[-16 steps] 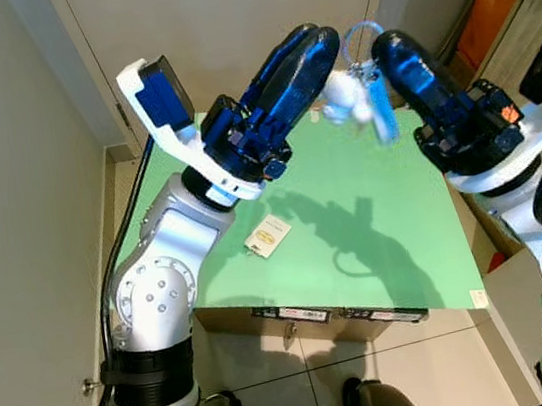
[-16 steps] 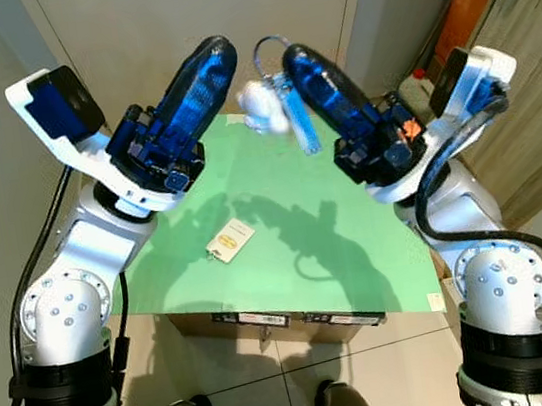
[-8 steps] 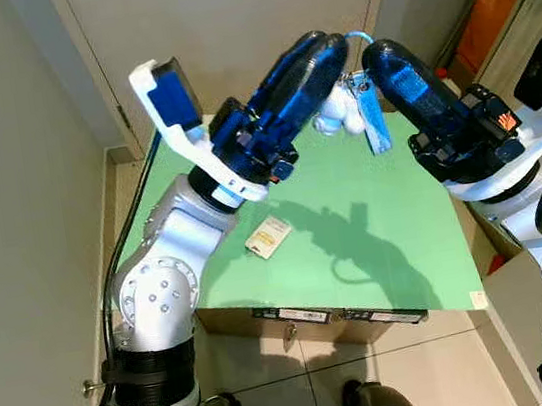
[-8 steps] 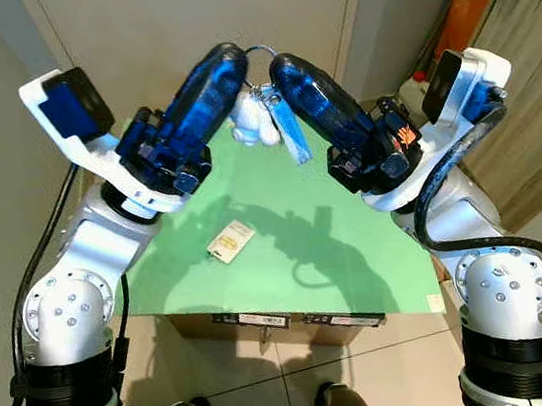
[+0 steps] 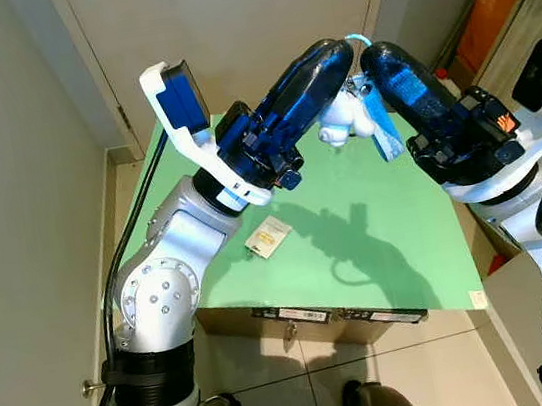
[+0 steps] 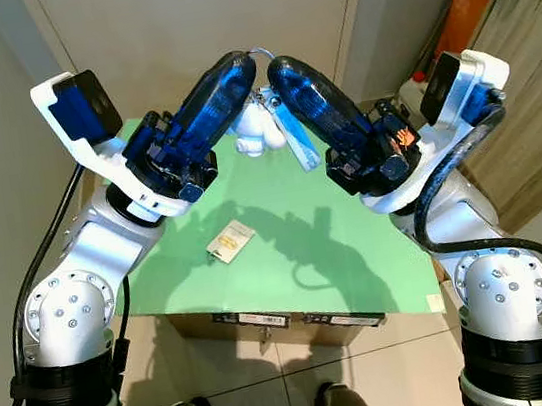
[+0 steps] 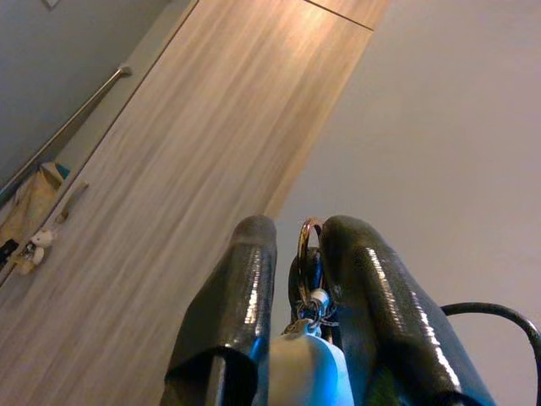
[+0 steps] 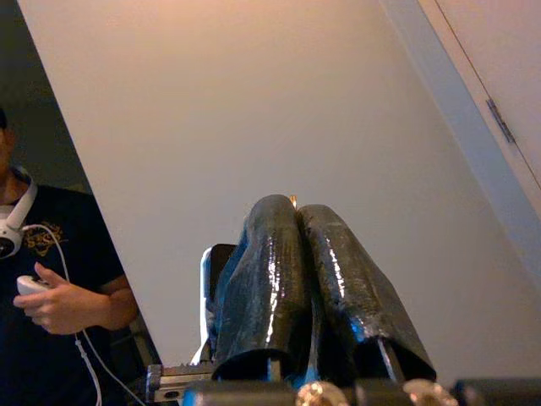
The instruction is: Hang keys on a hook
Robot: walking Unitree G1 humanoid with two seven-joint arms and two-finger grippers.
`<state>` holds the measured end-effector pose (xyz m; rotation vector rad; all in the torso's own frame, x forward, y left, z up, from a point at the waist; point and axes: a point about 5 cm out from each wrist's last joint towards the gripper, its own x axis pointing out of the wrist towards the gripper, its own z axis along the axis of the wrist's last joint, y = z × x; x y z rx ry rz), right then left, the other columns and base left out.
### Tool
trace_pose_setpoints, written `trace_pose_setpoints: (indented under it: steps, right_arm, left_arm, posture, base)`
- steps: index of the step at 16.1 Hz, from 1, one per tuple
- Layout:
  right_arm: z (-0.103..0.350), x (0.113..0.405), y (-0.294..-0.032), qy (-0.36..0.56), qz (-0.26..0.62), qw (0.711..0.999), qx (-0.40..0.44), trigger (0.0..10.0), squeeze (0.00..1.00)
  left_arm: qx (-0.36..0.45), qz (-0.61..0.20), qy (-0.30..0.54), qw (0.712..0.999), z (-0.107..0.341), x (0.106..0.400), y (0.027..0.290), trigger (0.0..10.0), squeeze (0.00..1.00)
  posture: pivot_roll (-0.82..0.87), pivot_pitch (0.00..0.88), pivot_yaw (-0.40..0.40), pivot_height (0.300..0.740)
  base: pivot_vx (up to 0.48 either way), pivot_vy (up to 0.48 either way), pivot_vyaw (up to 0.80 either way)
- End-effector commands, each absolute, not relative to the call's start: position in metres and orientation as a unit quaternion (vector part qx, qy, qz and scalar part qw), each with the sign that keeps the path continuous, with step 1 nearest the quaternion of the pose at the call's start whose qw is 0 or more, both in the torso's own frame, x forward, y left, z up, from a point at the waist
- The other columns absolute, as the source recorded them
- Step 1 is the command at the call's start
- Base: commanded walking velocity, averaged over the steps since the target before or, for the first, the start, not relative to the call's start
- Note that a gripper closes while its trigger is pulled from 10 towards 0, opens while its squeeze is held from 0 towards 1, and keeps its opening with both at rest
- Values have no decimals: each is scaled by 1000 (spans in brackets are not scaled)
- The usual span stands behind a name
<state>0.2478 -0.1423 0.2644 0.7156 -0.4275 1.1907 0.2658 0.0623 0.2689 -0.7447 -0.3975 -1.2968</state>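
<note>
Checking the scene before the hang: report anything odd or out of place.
Nothing looks damaged or spilled. The keys hang between the left gripper and right gripper, raised above the green table. A small card lies loose on the table.

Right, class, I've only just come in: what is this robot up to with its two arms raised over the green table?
Both arms are lifted above the green table, fingertips meeting around a bunch of keys with a white plush charm and a blue tag. The right hand is shut on the bunch, and the left hand has its fingers either side of the metal key ring. It looks like a handover between hands. A small card lies on the table.
</note>
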Motion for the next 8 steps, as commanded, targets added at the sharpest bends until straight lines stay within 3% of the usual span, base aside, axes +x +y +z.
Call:
trace_pose_setpoints:
  steps: [1, 8]
  right_arm:
    - [269, 242, -140, -201, 557, 741, 317, 10000, 0]
    - [269, 242, -140, -199, 561, 739, 316, 10000, 0]
  left_arm:
    - [-328, -600, -183, 706, 273, 260, 59, 0, 0]
    - [-330, -600, -184, 705, 272, 259, 62, 0, 0]
  posture:
    - [-94, 131, -20, 740]
    - [-92, 124, -25, 740]
  base:
    - [0, 0, 0]
    - [0, 0, 0]
